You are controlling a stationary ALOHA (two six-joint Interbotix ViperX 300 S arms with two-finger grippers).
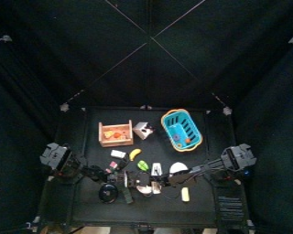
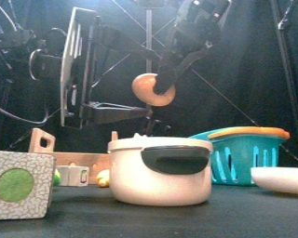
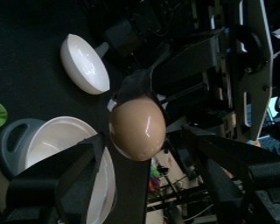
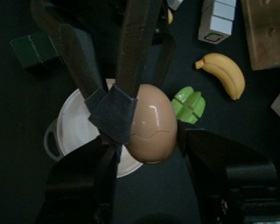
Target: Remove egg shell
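Note:
A tan egg (image 2: 152,88) hangs in the air above a white pot (image 2: 164,169) with a dark side handle. My left gripper (image 3: 140,144) is open at one side of the egg (image 3: 137,129). My right gripper (image 4: 149,144) is shut on it from the other side. In the right wrist view the egg (image 4: 154,122) shows a thin crack across its shell, and the pot (image 4: 66,131) lies directly below it. The shell is still whole around the egg.
A white bowl (image 2: 282,178) and a teal basket (image 2: 238,153) stand to the right of the pot. A cube with a green circle (image 2: 18,186) stands at the front left. A banana (image 4: 222,74) and a green piece (image 4: 187,105) lie near the pot. A wooden tray (image 1: 114,133) sits at the back.

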